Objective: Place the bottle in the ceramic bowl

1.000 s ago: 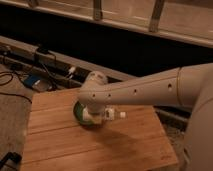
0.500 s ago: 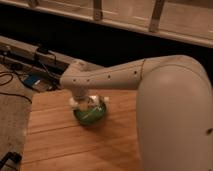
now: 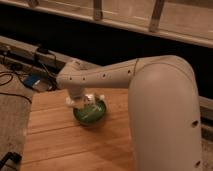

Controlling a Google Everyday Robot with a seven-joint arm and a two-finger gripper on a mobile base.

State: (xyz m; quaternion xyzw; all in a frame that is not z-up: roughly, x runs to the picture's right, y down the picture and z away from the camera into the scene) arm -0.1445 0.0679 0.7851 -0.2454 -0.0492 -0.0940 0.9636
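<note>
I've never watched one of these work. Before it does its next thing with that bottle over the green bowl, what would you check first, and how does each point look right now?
1. Gripper is over the ceramic bowl, at its back left rim: ok.
2. Bottle is above the bowl's back edge, not off to the side: ok.
3. Bottle already resting inside the bowl: cannot tell.
4. Bowl sits well on the wooden table, away from its edges: ok.
5. Grip on the bottle: cannot tell.
</note>
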